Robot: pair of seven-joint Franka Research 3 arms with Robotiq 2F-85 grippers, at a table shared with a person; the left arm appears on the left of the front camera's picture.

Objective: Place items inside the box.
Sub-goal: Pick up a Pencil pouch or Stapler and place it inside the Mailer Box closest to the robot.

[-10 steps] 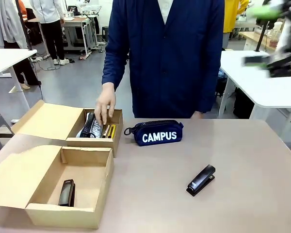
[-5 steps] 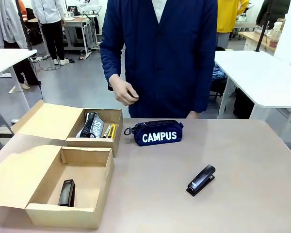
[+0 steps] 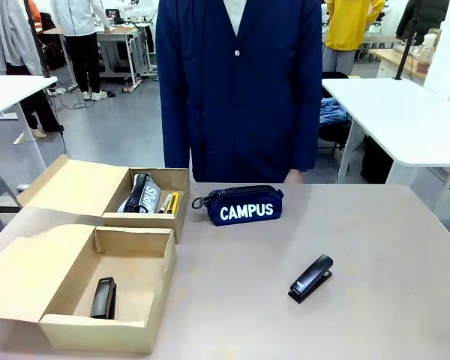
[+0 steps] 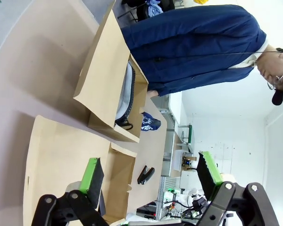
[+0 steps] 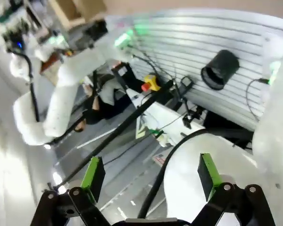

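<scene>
A navy zip pouch (image 3: 240, 205) lettered "CAMPUS" lies mid-table, in front of the person in a navy coat. Right of it and nearer me, a black stapler (image 3: 311, 278) rests on the tabletop. At the left stand two open cardboard boxes. The far box (image 3: 181, 180) holds a grey pouch (image 3: 144, 195) and a yellow-black knife (image 3: 172, 202). The near box (image 3: 161, 259) holds another black stapler (image 3: 103, 298). My left gripper (image 4: 147, 159) hangs open short of the near box (image 4: 120, 165), with the far box (image 4: 104, 80), navy pouch (image 4: 150, 122) and stapler (image 4: 145, 174) beyond. My right gripper (image 5: 149, 158) is open, holding nothing, and faces robot hardware.
The person stands close to the far table edge with arms hanging down. Both boxes have their lids (image 3: 71, 184) folded out to the left. A white table (image 3: 405, 120) stands behind at the right. The tabletop (image 3: 390, 240) right of the stapler is bare.
The person's hand has lifted out of the far box and dropped to the side. A blurred arm at the front view's upper right a second ago has left the picture.
</scene>
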